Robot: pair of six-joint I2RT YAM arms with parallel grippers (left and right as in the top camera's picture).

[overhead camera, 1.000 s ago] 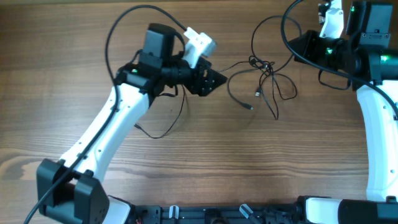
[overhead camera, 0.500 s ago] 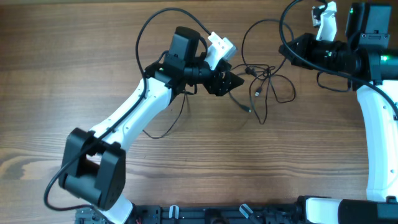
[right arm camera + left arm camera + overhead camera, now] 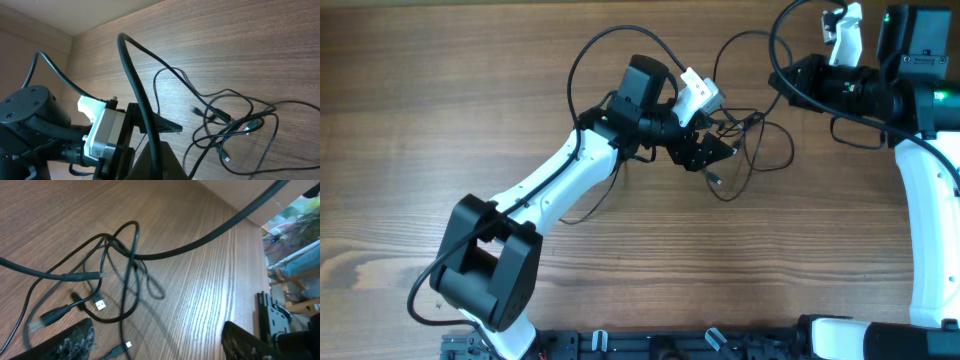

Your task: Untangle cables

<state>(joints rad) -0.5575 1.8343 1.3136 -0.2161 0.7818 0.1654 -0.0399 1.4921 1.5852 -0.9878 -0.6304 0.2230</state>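
The cables (image 3: 752, 128) are thin black wires with small plug ends, lying knotted together on the wooden table right of centre. My left gripper (image 3: 715, 152) sits at the tangle's left edge. In the left wrist view it (image 3: 157, 344) is open, and the loops (image 3: 117, 255) and a plug (image 3: 100, 303) lie just ahead of its fingers (image 3: 70, 340). Nothing is clamped between them. My right gripper (image 3: 788, 80) hovers at the tangle's upper right, shut, with a black cable held in it. The right wrist view shows the tangle (image 3: 235, 122) below its closed tips (image 3: 162, 160).
A separate thin black wire (image 3: 588, 208) lies on the table partly under my left arm. The right arm's thick black cable (image 3: 200, 240) arcs over the tangle. A wall (image 3: 30, 30) borders the table's far side.
My left arm has swung right, bringing its open gripper up to the tangle. The wire loops have shifted slightly. The right arm shifted a little and then held still.
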